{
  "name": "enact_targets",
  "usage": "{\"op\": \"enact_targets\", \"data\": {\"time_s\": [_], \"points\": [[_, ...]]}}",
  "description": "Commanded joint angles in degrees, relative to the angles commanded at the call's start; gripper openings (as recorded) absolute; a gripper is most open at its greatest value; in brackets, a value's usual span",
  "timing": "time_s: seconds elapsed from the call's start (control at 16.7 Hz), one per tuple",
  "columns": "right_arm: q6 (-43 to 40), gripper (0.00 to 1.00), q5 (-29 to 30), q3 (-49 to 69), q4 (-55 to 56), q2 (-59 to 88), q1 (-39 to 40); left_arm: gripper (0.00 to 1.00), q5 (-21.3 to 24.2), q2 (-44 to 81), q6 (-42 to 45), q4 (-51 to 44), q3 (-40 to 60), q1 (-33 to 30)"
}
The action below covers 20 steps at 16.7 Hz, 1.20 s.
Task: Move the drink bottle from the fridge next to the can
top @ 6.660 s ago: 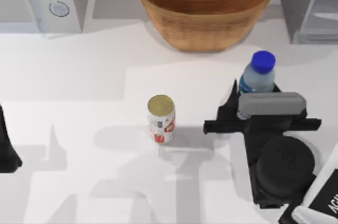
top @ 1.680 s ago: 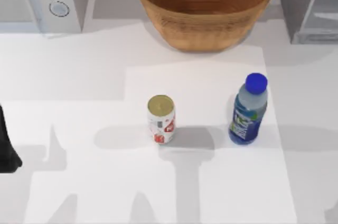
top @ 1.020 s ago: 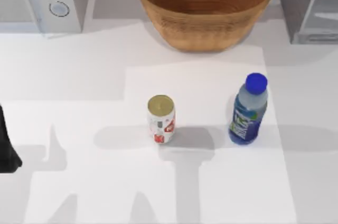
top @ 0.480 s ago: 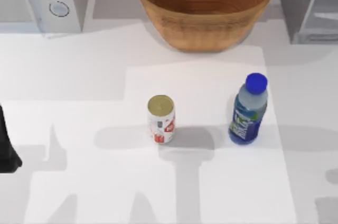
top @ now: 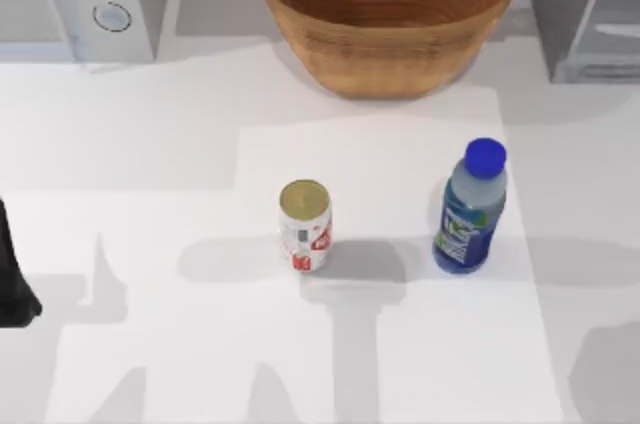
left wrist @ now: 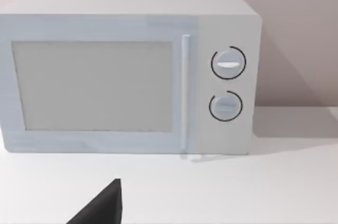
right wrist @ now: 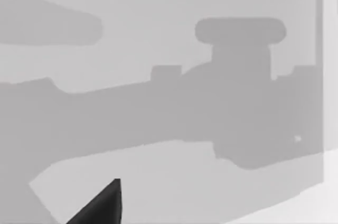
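Small clear plastic drink bottle (top: 469, 208), blue screw cap, blue-green-white label: upright on the white table (top: 180, 144), right of the short white can (top: 305, 225) with red markings and gold top, a gap between them. Grey fridge (top: 585, 9) with pale door panel sits at the far right corner. Left arm parked at the table's left edge, well away from the bottle. Can't tell either gripper's opening.

no readable text, labels too blurred
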Motion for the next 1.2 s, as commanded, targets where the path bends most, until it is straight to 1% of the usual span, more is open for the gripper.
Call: {"op": "enact_targets", "data": {"time_s": [0.12, 0.24, 0.42, 0.54, 0.66, 1.02, 1.2], "points": [[-11.95, 1.00, -4.36, 3.19, -0.15, 12.05, -9.96, 1.00, 0.00, 0.00, 0.00, 0.00, 0.00, 0.00], [-22.21, 1.00, -7.98, 5.88, -0.29, 22.05, -17.80, 1.00, 0.00, 0.00, 0.00, 0.00, 0.00, 0.00], [-33.55, 1.00, -11.94, 8.84, -0.44, 32.67, -25.58, 1.00, 0.00, 0.00, 0.00, 0.00, 0.00, 0.00], [-38.21, 1.00, -13.59, 10.03, -0.51, 36.81, -28.40, 1.00, 0.00, 0.00, 0.00, 0.00, 0.00, 0.00], [-40.53, 1.00, -14.41, 10.63, -0.56, 38.66, -29.62, 1.00, 0.00, 0.00, 0.00, 0.00, 0.00, 0.00], [-40.69, 1.00, -14.43, 10.51, -0.46, 38.72, -29.47, 1.00, 0.00, 0.00, 0.00, 0.00, 0.00, 0.00], [-37.07, 1.00, -14.19, 10.43, 2.72, 39.03, -27.07, 1.00, 0.00, 0.00, 0.00, 0.00, 0.00, 0.00]]}}
